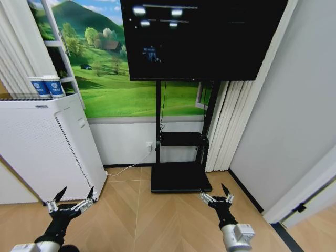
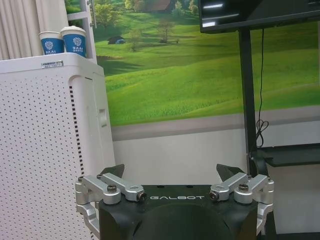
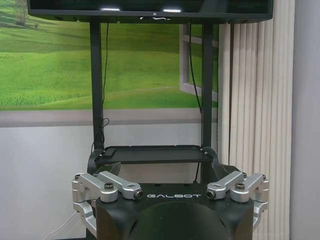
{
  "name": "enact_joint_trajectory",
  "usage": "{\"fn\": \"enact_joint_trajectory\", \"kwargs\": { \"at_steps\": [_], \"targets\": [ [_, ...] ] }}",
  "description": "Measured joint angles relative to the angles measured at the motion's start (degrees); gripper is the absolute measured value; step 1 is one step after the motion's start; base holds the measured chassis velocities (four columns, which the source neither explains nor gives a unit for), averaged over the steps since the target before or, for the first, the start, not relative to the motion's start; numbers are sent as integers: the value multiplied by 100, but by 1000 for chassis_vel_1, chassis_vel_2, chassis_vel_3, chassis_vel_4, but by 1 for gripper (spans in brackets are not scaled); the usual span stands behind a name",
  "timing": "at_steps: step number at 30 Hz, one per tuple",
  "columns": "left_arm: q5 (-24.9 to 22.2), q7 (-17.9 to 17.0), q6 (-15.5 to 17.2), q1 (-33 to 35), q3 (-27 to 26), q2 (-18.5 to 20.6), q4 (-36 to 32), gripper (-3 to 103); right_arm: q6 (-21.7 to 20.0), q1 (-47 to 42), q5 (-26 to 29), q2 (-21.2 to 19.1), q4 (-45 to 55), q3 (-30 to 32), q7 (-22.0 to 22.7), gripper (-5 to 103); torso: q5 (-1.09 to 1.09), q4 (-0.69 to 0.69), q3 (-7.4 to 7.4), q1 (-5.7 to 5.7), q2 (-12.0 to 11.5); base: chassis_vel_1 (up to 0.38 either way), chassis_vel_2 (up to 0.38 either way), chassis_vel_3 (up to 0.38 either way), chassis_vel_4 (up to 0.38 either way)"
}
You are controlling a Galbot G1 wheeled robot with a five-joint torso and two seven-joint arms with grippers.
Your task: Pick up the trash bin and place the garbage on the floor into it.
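The trash bin and the garbage are out of view. The floor (image 1: 136, 210) is light tan herringbone wood, bare between my arms. My left gripper (image 1: 77, 193) hangs low at the left, just in front of the white cabinet, with its fingers spread open and nothing between them. In its wrist view, the left gripper (image 2: 171, 172) faces the wall beside the cabinet. My right gripper (image 1: 215, 193) hangs low at the right, next to the screen stand's base, open and empty as well. From its own wrist camera, the right gripper (image 3: 165, 170) faces the stand's shelf.
A tall white perforated cabinet (image 1: 47, 147) stands at the left with two blue-white cups (image 1: 47, 86) on top. A black screen (image 1: 199, 37) on a stand with a flat base (image 1: 180, 178) is straight ahead. White curtains (image 1: 231, 126) and a grey wall (image 1: 294, 105) close the right side.
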Motion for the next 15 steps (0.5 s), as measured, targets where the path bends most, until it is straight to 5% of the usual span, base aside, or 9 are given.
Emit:
{"fn": "enact_joint_trajectory", "kwargs": {
  "at_steps": [15],
  "targets": [
    [0,0,0,0,0,0,0,100,0,0,0,0,0,0,0,100,0,0,247,171,418,0,0,0,0]
  ]
}}
